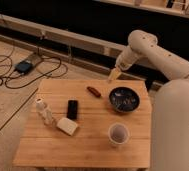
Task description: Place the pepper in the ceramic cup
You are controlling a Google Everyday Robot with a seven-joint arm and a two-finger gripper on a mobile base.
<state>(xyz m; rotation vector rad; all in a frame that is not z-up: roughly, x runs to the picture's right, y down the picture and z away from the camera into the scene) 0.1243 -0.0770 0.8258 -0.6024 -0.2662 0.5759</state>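
The pepper (93, 91) is small, slim and dark red-brown, lying on the wooden table (48, 145) near its far edge, left of the dark bowl. The ceramic cup (118, 134) is white with a pinkish-brown inside and stands upright near the front right of the table. My gripper (113, 76) hangs from the white arm above the table's far edge, to the right of and behind the pepper, well away from the cup. Nothing shows in it.
A wide dark bowl (124, 98) sits at the right rear. A black phone-like slab (72, 109), a white sponge-like block (67, 126) and a slim white bottle (44, 111) lie at the left. Cables and a device (24, 66) are on the floor at left.
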